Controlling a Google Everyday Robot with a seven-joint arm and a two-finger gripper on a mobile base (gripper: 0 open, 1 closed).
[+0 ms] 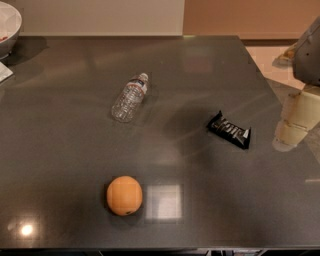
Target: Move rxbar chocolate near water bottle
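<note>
Nearest the front edge sits a round orange (124, 195), its skin matte and dimpled. It rests on a dark grey, glossy surface (60, 150) that mirrors pale patches of light.

Further back, right of the middle, the chocolate bar (229, 130) lies flat and at a slant. It is a small black rectangular wrapper with pale lettering and crimped ends.

Just beside it at the right edge hangs the cream-coloured gripper (289, 134), apart from the bar. Whether it is parted or closed does not show.

Well apart from the bar, to the left and farther back, the clear ribbed water bottle (130, 96) lies on its side, white cap pointing away.

At the far left corner is a white bowl (7, 22), with a pale wall (100, 15) behind.
</note>
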